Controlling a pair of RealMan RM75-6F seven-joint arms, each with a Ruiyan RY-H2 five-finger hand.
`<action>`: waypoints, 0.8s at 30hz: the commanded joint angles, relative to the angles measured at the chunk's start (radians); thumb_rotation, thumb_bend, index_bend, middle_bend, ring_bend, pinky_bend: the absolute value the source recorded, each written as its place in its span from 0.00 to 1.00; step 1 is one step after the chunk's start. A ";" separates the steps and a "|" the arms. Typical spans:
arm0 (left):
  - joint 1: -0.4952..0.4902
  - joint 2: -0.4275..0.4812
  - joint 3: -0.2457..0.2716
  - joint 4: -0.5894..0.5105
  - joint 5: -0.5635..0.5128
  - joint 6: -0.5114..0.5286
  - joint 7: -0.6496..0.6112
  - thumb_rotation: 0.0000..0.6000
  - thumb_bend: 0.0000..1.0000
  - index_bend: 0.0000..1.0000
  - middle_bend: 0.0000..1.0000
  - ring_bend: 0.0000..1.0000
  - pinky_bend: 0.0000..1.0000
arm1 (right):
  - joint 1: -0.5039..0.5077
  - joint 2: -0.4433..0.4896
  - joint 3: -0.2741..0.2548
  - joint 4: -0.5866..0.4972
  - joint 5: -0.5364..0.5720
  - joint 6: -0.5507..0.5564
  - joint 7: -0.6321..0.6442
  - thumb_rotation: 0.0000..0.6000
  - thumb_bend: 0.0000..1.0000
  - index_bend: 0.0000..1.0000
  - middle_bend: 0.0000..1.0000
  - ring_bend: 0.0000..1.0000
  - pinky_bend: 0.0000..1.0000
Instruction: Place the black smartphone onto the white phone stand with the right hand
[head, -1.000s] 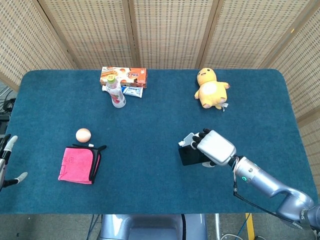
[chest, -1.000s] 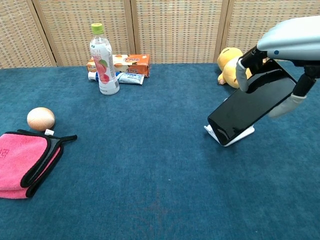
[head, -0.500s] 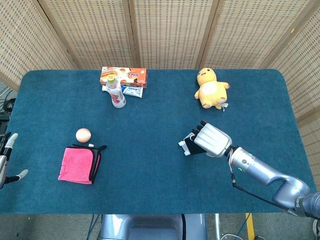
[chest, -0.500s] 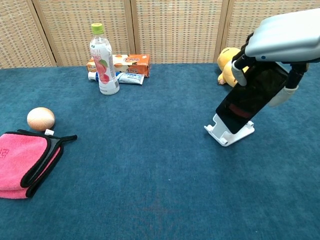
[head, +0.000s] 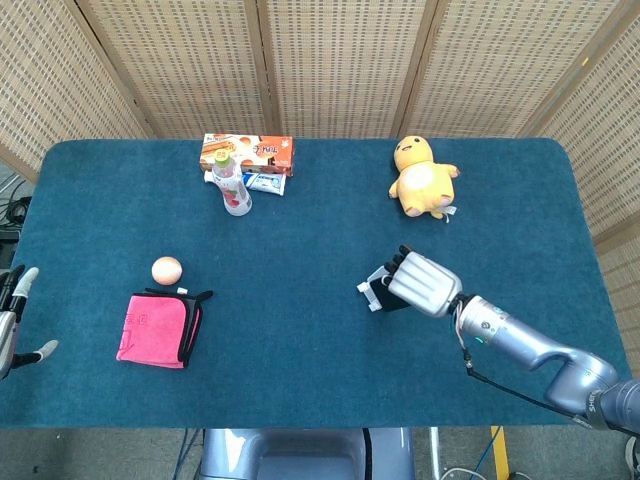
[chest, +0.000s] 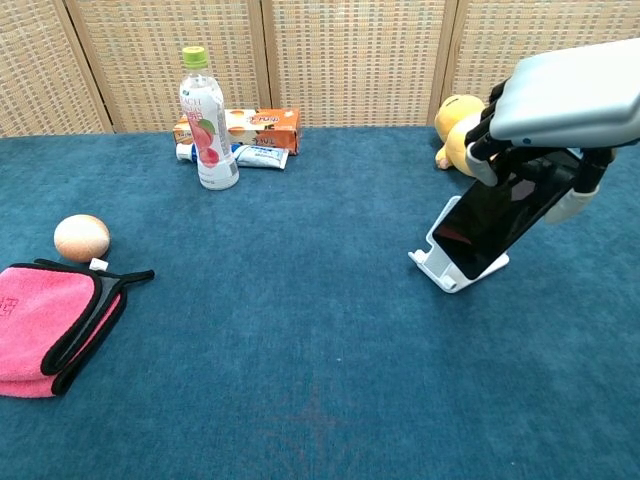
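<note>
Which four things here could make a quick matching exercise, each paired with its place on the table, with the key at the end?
Things:
1. black smartphone
2. egg
3. drink bottle
4. yellow plush toy

Places:
A. in front of the orange box
B. far right part of the table
C. just behind the pink cloth
D. leaning on the white phone stand, held by the right hand

Pairs: 1-D, 2-C, 3-A, 4-B
</note>
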 joint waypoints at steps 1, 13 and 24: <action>0.000 0.001 0.001 -0.001 0.001 0.000 0.000 1.00 0.00 0.00 0.00 0.00 0.00 | 0.004 -0.013 0.001 0.005 -0.007 0.002 -0.029 1.00 0.47 0.43 0.47 0.43 0.36; 0.000 0.003 0.001 -0.001 -0.001 -0.001 -0.005 1.00 0.00 0.00 0.00 0.00 0.00 | 0.022 -0.048 0.034 -0.012 0.035 -0.055 -0.244 1.00 0.47 0.44 0.46 0.43 0.36; -0.001 0.007 0.000 -0.001 -0.005 -0.004 -0.013 1.00 0.00 0.00 0.00 0.00 0.00 | 0.032 -0.096 0.063 -0.026 0.180 -0.134 -0.403 1.00 0.46 0.43 0.42 0.43 0.36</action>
